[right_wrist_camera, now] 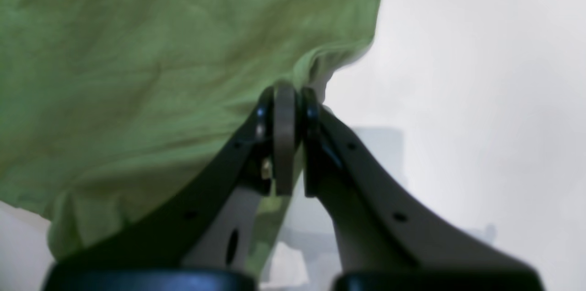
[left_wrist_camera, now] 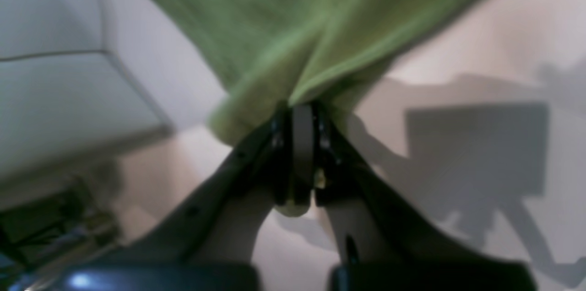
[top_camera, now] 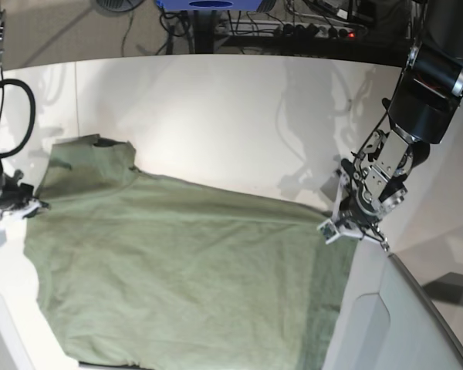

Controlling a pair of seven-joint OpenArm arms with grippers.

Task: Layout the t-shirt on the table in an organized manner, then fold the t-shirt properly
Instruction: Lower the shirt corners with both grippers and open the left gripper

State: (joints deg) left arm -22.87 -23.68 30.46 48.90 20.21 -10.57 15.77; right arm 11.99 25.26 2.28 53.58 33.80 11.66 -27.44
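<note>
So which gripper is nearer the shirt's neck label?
Right gripper, clamping the t-shirt edge just below the neck label; left gripper holds the opposite edge.

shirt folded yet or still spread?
Spread. The t-shirt lies open in one wrinkled layer on the table, held at opposite edges by the left gripper and right gripper.

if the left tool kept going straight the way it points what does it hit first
The t-shirt: the left tool is shut on its edge, so cloth lies directly ahead. Beyond that, depth is unclear.
</note>
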